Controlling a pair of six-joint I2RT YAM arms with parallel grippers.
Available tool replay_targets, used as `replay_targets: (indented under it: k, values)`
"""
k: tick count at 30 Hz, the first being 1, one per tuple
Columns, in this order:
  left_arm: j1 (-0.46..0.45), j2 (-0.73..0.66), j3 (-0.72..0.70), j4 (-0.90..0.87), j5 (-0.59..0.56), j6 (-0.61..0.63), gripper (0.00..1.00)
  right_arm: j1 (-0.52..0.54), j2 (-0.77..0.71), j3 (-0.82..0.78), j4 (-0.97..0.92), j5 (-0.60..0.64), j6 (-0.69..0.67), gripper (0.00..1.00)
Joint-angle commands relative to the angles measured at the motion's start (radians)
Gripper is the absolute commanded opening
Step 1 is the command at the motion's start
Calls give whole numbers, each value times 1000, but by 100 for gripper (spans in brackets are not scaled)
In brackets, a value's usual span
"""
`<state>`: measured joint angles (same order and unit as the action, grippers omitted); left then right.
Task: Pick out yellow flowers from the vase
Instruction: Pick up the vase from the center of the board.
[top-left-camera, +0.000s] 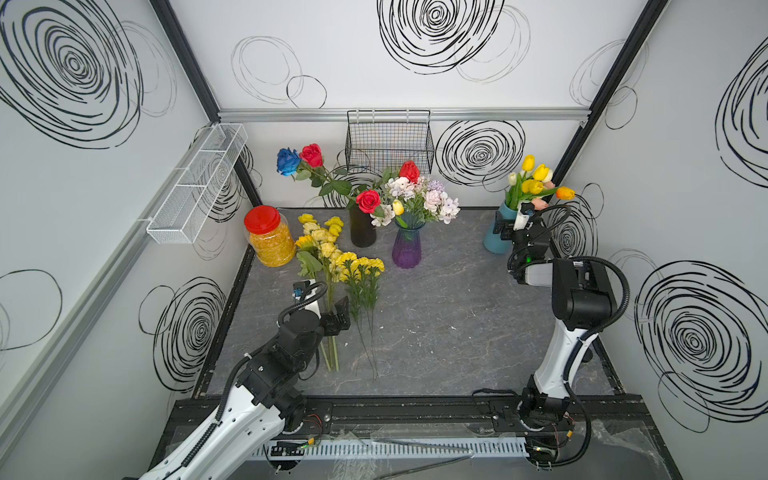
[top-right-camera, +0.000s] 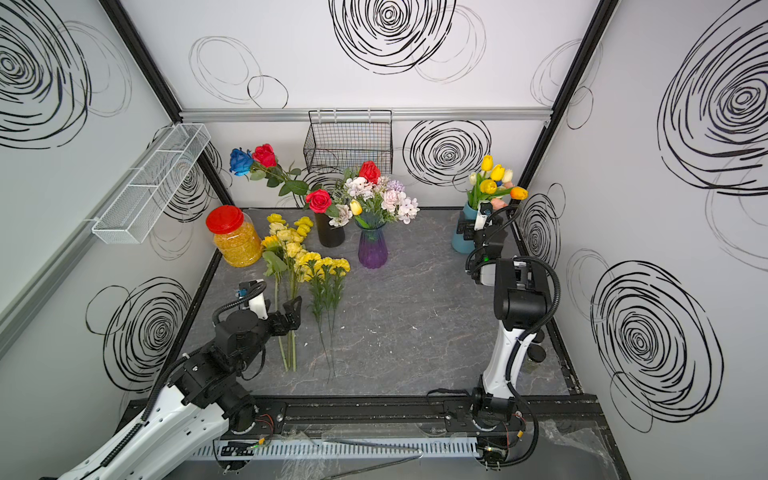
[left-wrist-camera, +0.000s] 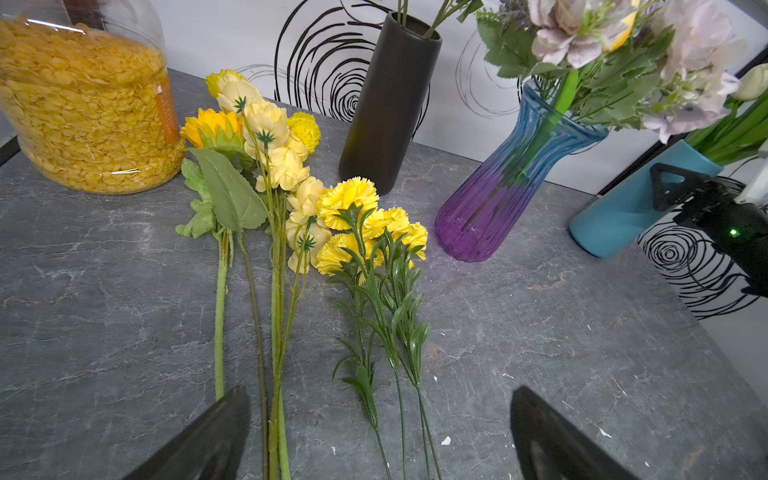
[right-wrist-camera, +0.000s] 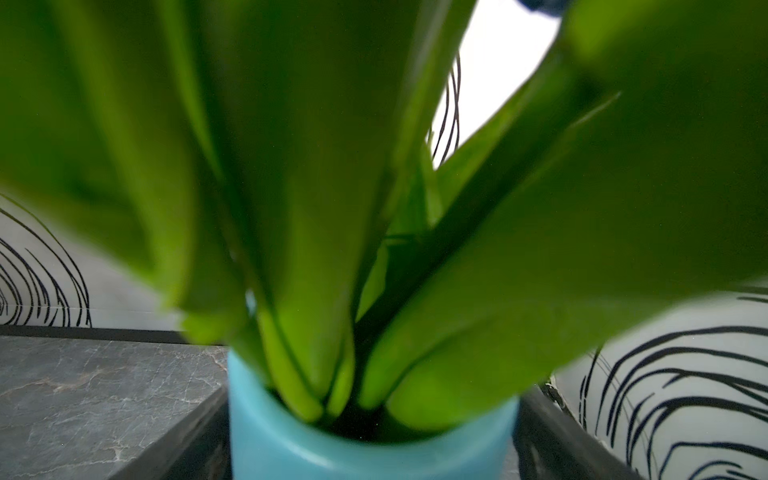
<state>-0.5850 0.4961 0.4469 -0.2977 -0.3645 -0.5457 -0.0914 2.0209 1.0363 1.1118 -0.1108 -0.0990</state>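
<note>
The yellow flowers (top-left-camera: 332, 257) mostly lie flat in a sheaf on the desk (top-left-camera: 457, 324), left of centre in both top views. Blooms point to the back wall, stems to the front. Yellow tulips (top-left-camera: 534, 178) stand in the teal vase (top-left-camera: 494, 243), upper right. One yellow tulip (top-left-camera: 398, 207) stands in the purple vase (top-left-camera: 407, 249), centre.

The left end effector (left-wrist-camera: 380, 390) hangs above the laid stems, jaws spread wide, holding nothing. The right end effector (top-left-camera: 505, 229) sits against the teal vase among tulip leaves, jaws wide, no grip visible.

The black vase (top-left-camera: 362, 235) holds red roses (top-left-camera: 368, 200) and a blue rose (top-left-camera: 287, 161). A red-lidded jar (top-left-camera: 268, 239) stands back left.

The desk is a dark grey marbled slab with white flecks. The walls (top-left-camera: 291, 62) are white with black scribbled swirls. A black wire basket (top-left-camera: 388, 141) and a white mesh shelf (top-left-camera: 195, 183) hang on them.
</note>
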Motion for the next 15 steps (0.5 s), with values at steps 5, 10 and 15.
replay_targets:
  k: [5,10,15]
  values:
    - [14,12,4,13,-17,12,99,-16,57,86,-24,-49,-21,93]
    - [17,12,6,11,-18,11,99,-19,73,116,-38,-99,-19,83]
    - [20,13,7,11,-18,12,99,-19,58,91,-18,-155,-8,73]
